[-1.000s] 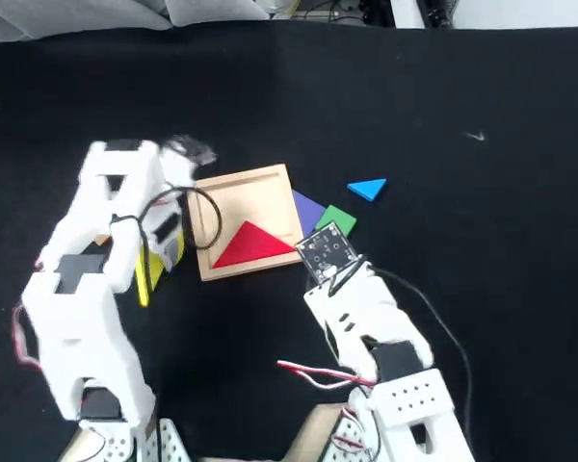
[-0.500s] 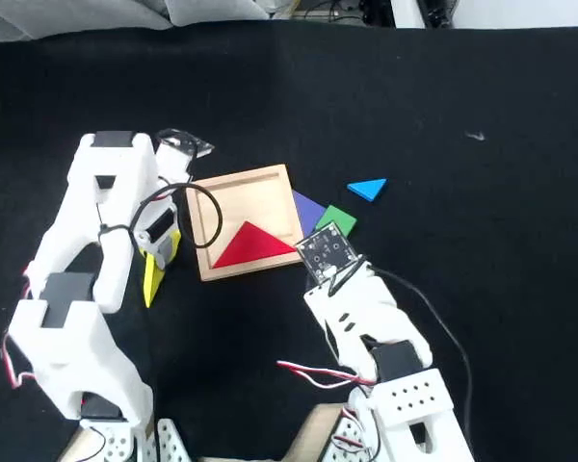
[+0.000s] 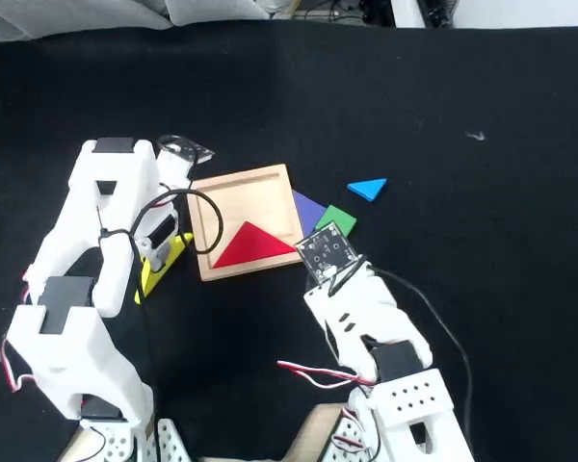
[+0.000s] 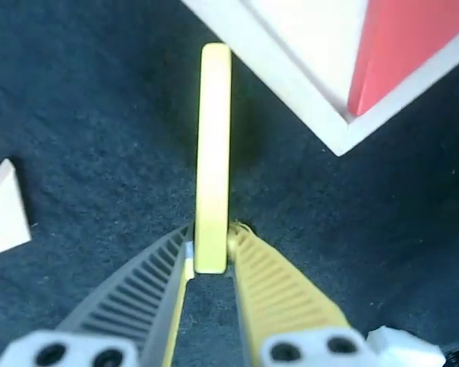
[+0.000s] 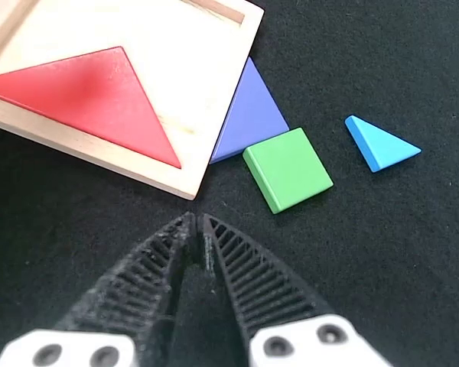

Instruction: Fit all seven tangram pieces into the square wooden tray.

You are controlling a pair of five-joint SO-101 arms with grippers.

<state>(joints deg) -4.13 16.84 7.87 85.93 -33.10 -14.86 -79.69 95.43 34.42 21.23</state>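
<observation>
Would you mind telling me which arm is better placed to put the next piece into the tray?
Left, I would say. The left gripper is shut on the yellow piece beside the wooden tray; the right gripper is shut and empty, near the green square.

Black cloth as underlay; grey fabric bunched along far edge.
</observation>
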